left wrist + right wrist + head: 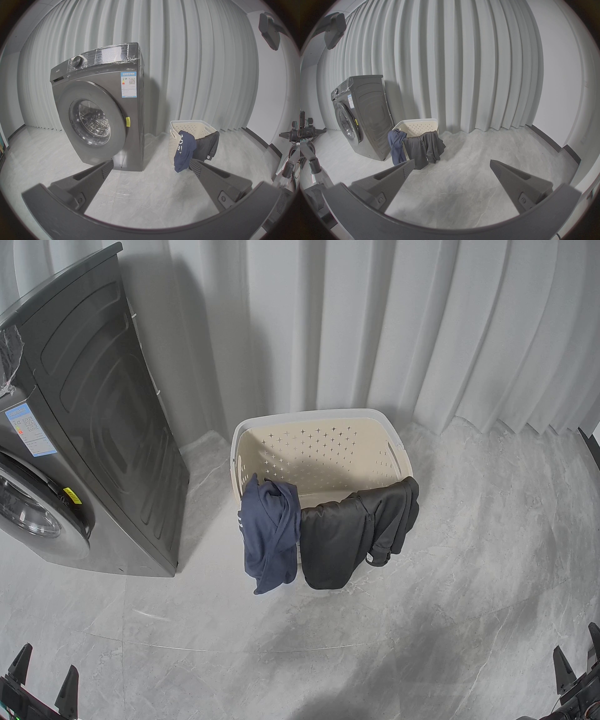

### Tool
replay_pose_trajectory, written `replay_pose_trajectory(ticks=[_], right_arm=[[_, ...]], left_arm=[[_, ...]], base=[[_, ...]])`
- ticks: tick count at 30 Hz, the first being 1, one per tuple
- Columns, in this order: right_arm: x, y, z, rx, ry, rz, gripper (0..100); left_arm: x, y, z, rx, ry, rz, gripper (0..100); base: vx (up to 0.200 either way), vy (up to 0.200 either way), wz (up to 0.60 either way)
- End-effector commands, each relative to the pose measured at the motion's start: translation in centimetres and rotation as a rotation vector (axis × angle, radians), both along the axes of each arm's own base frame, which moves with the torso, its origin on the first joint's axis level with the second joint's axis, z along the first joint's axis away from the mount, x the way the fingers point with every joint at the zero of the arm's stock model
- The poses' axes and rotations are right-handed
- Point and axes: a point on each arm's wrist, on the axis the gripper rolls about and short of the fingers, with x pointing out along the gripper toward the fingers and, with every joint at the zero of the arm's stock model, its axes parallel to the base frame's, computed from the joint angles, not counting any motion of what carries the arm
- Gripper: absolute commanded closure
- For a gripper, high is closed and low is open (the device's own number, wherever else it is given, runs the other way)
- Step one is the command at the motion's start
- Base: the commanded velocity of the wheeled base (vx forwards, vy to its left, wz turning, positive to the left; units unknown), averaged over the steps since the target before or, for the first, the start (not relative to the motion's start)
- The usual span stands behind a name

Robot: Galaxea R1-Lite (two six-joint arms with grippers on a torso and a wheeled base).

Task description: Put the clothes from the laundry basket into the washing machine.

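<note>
While both arms hang low and well short of the work, nothing is in hand. Left gripper (150,162): jaws apart, empty. Right gripper (451,162): jaws apart, empty.

Laundry basket (322,417) stands on the floor (450,590) in front of the curtain (375,321), just beside the washing machine (94,427), which is on the robot's left. Two pieces hang over the basket's near rim, side by side: a blue garment (270,534) on the machine side, a black garment (350,534) on the other. Both trail down the outside wall towards the floor. The basket's inside looks bare otherwise.

The round door (90,122) looks shut from the left wrist view.

Step in hand, as I judge it: the approach, with no garment taken yet. The door probably needs opening first, and the left arm is nearer to it. For the cloth, come down on the fold where it crosses the rim, pinch a thick bunch, and lift straight up so the tail clears the rim. Risk: a thin pinch slips, or a sideways pull tips the light basket.
</note>
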Motion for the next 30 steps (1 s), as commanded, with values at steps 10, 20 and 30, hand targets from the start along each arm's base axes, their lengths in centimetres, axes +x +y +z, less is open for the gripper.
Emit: replay_pose_trajectory(ticks=[10, 20, 30], right_arm=[[0.09, 0.00, -0.50, 0.000, 0.012, 0.000, 0], [0.09, 0.00, -0.50, 0.000, 0.012, 0.000, 0], [0.09, 0.00, -0.50, 0.000, 0.012, 0.000, 0]], left_arm=[[-0.01, 0.00, -0.44, -0.001, 0.000, 0.002, 0], [-0.01, 0.00, -0.44, -0.001, 0.000, 0.002, 0], [0.00, 0.00, -0.48, -0.001, 0.001, 0.002, 0]], base=[[0.000, -0.120, 0.00], [0.100, 0.000, 0.00], [0.020, 0.000, 0.00]])
